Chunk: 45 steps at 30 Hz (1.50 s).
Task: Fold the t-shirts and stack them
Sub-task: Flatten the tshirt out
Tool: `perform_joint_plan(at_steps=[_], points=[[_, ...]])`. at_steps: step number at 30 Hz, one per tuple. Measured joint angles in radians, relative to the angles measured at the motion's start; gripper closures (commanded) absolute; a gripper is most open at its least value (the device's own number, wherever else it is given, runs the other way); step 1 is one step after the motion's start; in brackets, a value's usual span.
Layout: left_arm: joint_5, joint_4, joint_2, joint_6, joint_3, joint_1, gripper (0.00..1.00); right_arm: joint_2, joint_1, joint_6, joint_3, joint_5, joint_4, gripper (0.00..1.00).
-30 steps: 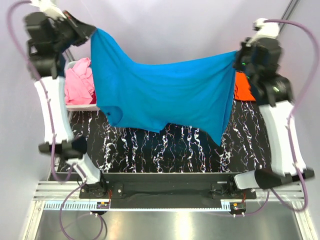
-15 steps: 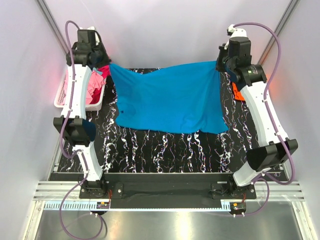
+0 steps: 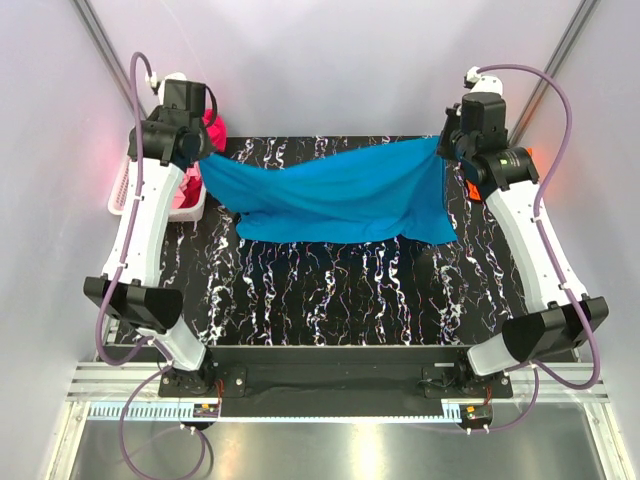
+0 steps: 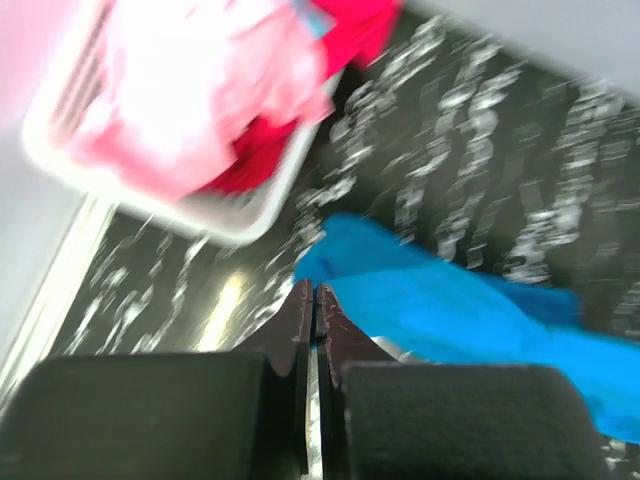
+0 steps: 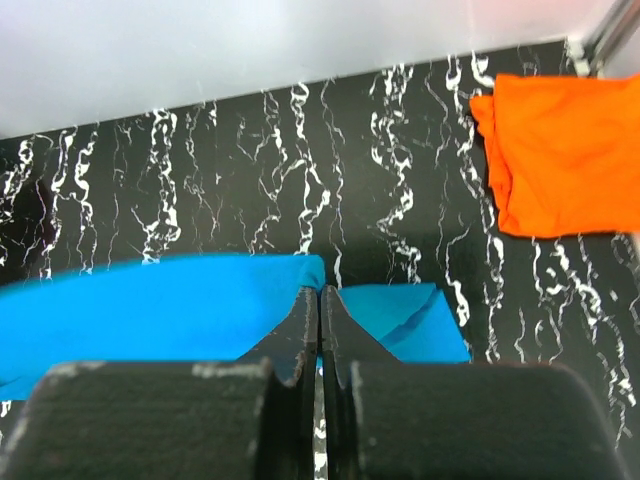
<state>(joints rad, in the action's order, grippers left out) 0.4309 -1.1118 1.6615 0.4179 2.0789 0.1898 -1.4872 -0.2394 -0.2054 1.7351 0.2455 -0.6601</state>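
left gripper (image 3: 203, 163) pinched shut on turquoise t-shirt (image 3: 340, 195) corner | right gripper (image 3: 443, 150) pinched shut on opposite corner | shirt spread between them, sagging onto desk (image 3: 330, 290) | orange t-shirt (image 5: 560, 160) at far right

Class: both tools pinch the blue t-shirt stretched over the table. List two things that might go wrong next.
The turquoise t-shirt lies bunched near the left tool, so it may settle creased.
The right tool holds its corner close to the orange t-shirt and might disturb it.
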Motion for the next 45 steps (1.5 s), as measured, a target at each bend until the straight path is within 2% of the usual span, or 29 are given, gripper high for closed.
perform_joint_plan(at_steps=[8,17,21,24,25,26,29,30,33,36,42,43,45], points=[[0.063,-0.100,-0.100,0.079,-0.209,0.012,1.00,0.008,0.000,-0.048,-0.039,-0.001,-0.002,1.00],[-0.013,-0.081,-0.367,0.074,-0.322,0.017,1.00,0.236,0.000,-0.142,-0.174,-0.003,-0.073,1.00],[-0.108,-0.015,-0.446,0.082,-0.497,0.046,1.00,0.336,0.000,-0.179,-0.230,-0.003,-0.119,1.00],[-0.197,0.037,-0.492,0.112,-0.695,0.105,1.00,0.388,0.000,-0.204,-0.294,-0.005,-0.164,1.00],[-0.220,0.044,-0.504,0.122,-0.748,0.123,0.98,0.400,0.000,-0.215,-0.322,-0.010,-0.178,1.00],[-0.245,0.047,-0.516,0.135,-0.806,0.141,0.87,0.409,0.000,-0.227,-0.349,-0.021,-0.187,1.00],[-0.292,0.073,-0.566,0.189,-0.943,0.206,0.74,0.421,0.000,-0.266,-0.433,-0.073,-0.228,1.00],[-0.297,0.072,-0.589,0.208,-0.980,0.229,0.61,0.424,0.000,-0.278,-0.466,-0.090,-0.231,1.00],[-0.306,0.075,-0.662,0.256,-1.046,0.276,0.38,0.433,0.000,-0.318,-0.559,-0.133,-0.253,1.00],[-0.304,0.083,-0.708,0.294,-1.070,0.286,0.34,0.434,-0.001,-0.339,-0.600,-0.153,-0.274,1.00],[-0.303,0.105,-0.698,0.333,-1.086,0.307,0.34,0.435,-0.001,-0.346,-0.604,-0.161,-0.277,1.00],[-0.303,0.111,-0.685,0.340,-1.091,0.314,0.34,0.435,-0.001,-0.346,-0.604,-0.161,-0.277,1.00],[-0.304,0.123,-0.657,0.363,-1.110,0.332,0.42,0.435,-0.001,-0.346,-0.604,-0.161,-0.277,1.00]])
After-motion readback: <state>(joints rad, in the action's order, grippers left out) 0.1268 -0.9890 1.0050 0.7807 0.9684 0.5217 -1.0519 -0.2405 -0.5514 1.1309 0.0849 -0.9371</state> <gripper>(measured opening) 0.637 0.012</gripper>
